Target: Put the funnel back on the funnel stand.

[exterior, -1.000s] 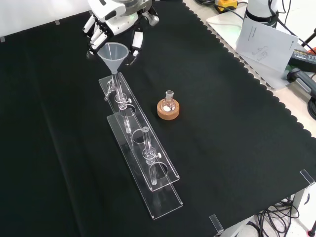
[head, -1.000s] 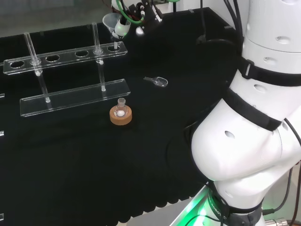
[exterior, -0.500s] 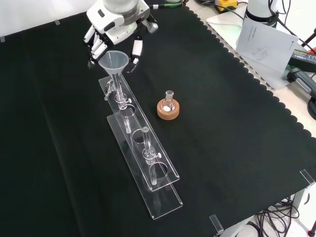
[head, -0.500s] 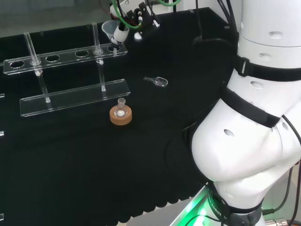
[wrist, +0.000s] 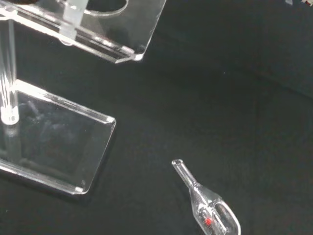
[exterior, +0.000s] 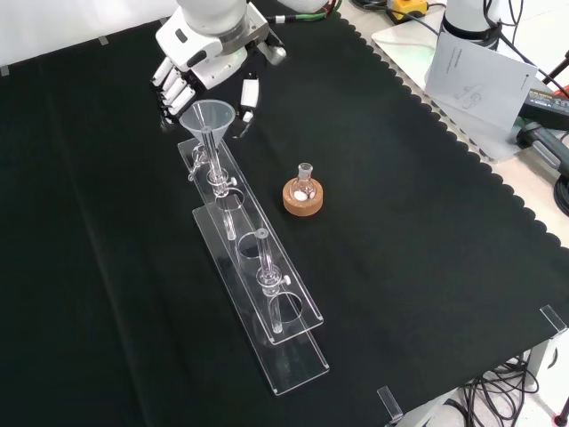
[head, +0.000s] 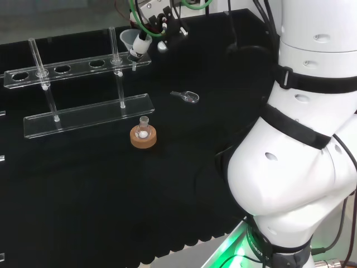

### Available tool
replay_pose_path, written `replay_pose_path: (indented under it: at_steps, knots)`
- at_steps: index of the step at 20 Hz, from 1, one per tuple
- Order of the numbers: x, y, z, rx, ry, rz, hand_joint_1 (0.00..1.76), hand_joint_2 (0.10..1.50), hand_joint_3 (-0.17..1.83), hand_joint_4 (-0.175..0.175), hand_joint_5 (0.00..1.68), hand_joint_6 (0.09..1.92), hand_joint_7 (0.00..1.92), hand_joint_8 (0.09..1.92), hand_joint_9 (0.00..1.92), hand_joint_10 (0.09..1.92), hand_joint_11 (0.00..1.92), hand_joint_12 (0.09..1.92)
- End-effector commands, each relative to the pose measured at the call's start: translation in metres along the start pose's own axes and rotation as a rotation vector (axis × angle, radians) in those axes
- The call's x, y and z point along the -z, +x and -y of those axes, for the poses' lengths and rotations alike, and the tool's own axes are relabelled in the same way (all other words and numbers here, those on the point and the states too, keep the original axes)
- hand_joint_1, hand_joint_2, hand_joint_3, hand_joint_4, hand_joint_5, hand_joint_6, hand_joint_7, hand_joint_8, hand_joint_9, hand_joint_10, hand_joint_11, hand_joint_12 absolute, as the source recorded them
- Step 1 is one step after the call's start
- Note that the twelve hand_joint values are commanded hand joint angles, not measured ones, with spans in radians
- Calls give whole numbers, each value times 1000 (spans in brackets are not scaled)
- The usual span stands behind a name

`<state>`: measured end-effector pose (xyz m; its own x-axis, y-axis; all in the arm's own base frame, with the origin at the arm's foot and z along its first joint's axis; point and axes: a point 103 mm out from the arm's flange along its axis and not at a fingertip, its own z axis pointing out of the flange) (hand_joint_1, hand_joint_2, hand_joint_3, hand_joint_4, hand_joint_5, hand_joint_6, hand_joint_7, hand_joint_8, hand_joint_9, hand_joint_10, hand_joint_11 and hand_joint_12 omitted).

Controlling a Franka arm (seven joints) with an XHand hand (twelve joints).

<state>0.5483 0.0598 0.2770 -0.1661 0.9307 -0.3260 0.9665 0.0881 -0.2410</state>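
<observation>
Funnel (exterior: 207, 120) is being lowered into the stand's (exterior: 253, 267) far end hole, fingers (exterior: 175, 86) still hold it; hand (exterior: 206, 53) just needs to lower it and let go.

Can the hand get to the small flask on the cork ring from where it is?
Probably yes. The hand is up at the funnel, and the flask on its cork ring stands apart beside the stand, with only bare cloth around it.
</observation>
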Motion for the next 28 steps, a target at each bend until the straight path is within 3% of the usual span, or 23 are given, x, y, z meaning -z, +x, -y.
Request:
replay_pose_path:
  at_steps: [1,7,12,17,20,23,28]
  knots:
    - [-1,12,12,11,31,-10,512,722,327,-38,388,274,237,711,519,638,404,1358]
    - [5,17,32,25,5,-21,463,683,242,-37,355,142,151,692,416,678,323,1396]
    - [18,16,56,-1,-26,-47,431,675,173,-37,280,87,37,667,296,725,265,1430]
    - [37,14,83,-44,-65,-59,422,687,123,-27,65,87,0,233,90,794,197,1457]
    - [47,13,100,-65,-87,-66,420,694,106,-25,39,87,0,134,36,824,170,1468]
    - [52,12,121,-81,-146,-118,421,699,101,-27,53,87,15,130,33,835,161,1471]
    - [53,7,151,-100,-135,-114,425,722,82,-35,108,87,9,271,85,817,167,1471]
